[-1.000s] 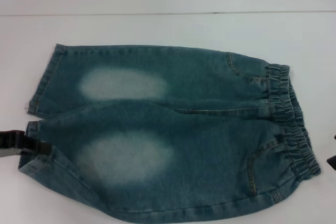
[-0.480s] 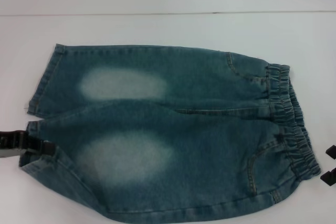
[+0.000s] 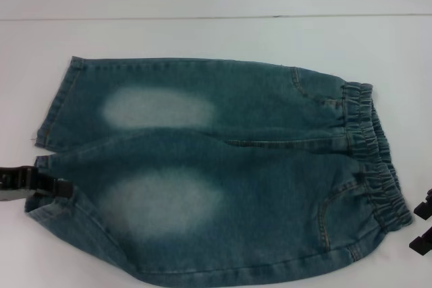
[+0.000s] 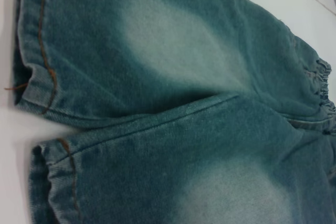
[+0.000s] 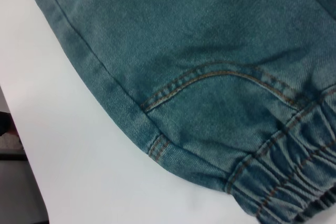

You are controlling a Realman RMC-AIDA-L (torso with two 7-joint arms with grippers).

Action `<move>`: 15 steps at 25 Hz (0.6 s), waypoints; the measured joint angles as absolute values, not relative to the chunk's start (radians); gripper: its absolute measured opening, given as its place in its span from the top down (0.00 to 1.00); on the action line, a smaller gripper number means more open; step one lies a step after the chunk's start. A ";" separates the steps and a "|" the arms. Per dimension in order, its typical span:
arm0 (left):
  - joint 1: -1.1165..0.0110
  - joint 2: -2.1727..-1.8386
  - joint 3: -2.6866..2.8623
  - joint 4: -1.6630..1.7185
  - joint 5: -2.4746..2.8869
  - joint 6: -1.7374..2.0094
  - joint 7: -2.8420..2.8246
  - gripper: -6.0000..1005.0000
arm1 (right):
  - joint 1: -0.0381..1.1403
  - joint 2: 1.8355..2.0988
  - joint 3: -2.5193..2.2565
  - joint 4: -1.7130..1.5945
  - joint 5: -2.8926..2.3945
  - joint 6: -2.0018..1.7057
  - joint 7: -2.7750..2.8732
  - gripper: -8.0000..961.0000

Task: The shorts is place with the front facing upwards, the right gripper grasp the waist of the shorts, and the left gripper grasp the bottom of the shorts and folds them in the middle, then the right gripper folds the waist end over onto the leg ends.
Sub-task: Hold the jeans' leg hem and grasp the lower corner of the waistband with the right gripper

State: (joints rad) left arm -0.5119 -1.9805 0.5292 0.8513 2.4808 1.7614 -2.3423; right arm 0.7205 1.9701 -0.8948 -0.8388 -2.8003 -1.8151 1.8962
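At nine o'clock, the black left gripper (image 3: 50, 187) has stayed still since a second ago and touches the near leg's straight stitched hem, the bottom of the shorts (image 3: 46, 166); whether it pinches cloth I cannot tell. The faded blue denim shorts (image 3: 223, 166) lie flat at centre on the white table (image 3: 202, 38). At four o'clock, the black right gripper (image 3: 422, 224), spread apart, has advanced beside the gathered elastic waist (image 3: 378, 166). The right grasp looks imminent. Both arms are cut off.

Black robot gripper parts showing at two edges

The left gripper (image 3: 40, 185), blocky black with a grey patch, is showing at nine o'clock; the right gripper's (image 3: 422, 224) two black angular tips are showing at four o'clock.
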 joint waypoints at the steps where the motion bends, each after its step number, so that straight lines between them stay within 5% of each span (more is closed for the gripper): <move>1: -0.512 -1.980 0.529 0.851 2.480 1.761 -2.342 0.96 | 0.721 1.971 -0.896 -0.836 -2.800 -1.813 1.896 0.11; 15: -0.510 -1.984 0.531 0.851 2.480 1.761 -2.341 0.96 | 0.716 1.992 -0.882 -0.830 -2.773 -1.786 1.866 0.11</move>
